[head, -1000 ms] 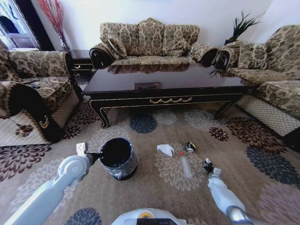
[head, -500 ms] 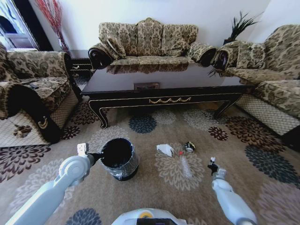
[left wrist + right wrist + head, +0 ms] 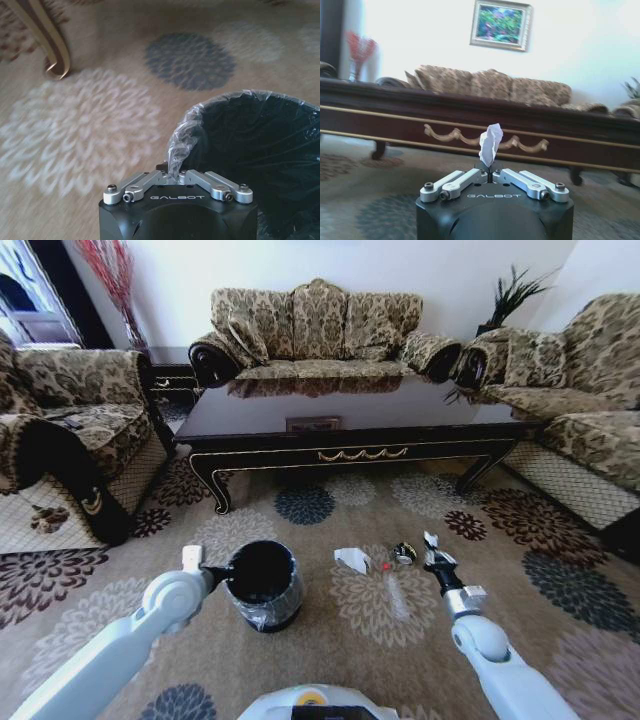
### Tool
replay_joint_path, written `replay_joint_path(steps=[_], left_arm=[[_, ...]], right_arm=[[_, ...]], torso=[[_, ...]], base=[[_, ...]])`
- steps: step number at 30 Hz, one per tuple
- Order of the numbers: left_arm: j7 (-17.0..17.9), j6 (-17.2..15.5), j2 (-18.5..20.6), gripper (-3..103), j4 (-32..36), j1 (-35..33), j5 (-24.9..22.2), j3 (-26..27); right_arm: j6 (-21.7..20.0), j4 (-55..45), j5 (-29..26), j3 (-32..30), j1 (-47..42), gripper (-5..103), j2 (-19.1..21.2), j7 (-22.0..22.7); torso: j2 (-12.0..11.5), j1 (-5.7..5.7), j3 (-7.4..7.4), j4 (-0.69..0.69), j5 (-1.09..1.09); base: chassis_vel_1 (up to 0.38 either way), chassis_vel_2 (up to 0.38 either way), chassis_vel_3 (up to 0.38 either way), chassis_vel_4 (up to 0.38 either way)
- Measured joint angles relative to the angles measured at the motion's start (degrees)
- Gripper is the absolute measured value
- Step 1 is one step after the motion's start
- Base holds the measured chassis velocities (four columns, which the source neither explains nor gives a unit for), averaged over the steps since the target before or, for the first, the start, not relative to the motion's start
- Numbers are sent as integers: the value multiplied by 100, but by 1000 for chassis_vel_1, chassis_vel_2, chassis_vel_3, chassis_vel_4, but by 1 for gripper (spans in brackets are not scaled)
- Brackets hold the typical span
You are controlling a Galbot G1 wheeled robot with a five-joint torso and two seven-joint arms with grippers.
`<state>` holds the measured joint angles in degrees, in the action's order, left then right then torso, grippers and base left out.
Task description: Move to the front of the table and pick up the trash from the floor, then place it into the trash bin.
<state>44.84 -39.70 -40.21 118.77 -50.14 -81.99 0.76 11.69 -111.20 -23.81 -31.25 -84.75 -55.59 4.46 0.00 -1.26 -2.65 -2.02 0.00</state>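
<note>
While right gripper (image 3: 428,543) rose, seemingly gripping paper scrap (image 3: 490,144)

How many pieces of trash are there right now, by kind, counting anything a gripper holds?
White paper pieces: 2, one lying on the carpet, one pinched in the right gripper
Clear bottle with red cap: 1
Small round shiny object: 1
Total: 4

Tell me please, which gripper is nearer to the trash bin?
Left. The left gripper is shut on the liner bag at the rim of the trash bin. The right gripper is well off to the bin's right, holding a white paper scrap.
</note>
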Motion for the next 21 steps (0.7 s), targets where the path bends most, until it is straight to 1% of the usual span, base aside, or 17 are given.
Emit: replay_joint_path(steps=[1,4,5,8,9,13,14,16,17,19,21], left_arm=[[0,0,0,4,0,0,0,0],[26,45,-186,4,-258,931,-105,-763],[26,45,-186,4,-258,931,-105,-763],[91,74,-409,4,-469,1524,-166,-1465],[91,74,-409,4,-469,1524,-166,-1465],[97,207,-954,4,-743,2040,-245,-2199],[97,207,-954,4,-743,2040,-245,-2199],[127,264,-1341,4,-889,2320,-321,-2490],[127,264,-1341,4,-889,2320,-321,-2490],[222,284,-1612,4,-966,2570,-509,-2674],[296,286,-1749,4,-1007,2728,-595,-2815]], right_arm=[[0,0,0,0,0,0,0,0],[-84,-643,95,85,-231,0,74,-32],[-84,-643,95,85,-231,0,74,-32],[-110,-1075,299,211,-519,0,146,-98],[-110,-1075,299,211,-519,0,146,-98],[-46,-1382,722,487,-862,0,265,-197],[-46,-1382,722,487,-862,0,265,-197],[-20,-1460,873,620,-1017,0,298,-226],[-20,-1460,873,620,-1017,0,298,-226],[-8,-1468,979,681,-1067,0,290,-230],[2,-1474,1033,707,-1085,0,269,-230]], torso=[[0,0,0,0,0],[0,0,0,1,-1],[0,0,0,1,-1],[0,0,0,2,0],[0,0,0,2,0],[0,0,0,3,0],[0,0,0,3,0],[0,0,-1,1,1],[0,0,-1,1,1],[0,0,0,-1,1],[0,0,0,0,2]], base=[[0,0,0,0],[0,0,0,0],[0,0,0,0],[0,0,0,0],[0,0,0,0],[0,0,0,0],[0,0,0,0],[0,0,0,0],[0,0,0,0],[0,0,0,0],[0,0,0,0]])
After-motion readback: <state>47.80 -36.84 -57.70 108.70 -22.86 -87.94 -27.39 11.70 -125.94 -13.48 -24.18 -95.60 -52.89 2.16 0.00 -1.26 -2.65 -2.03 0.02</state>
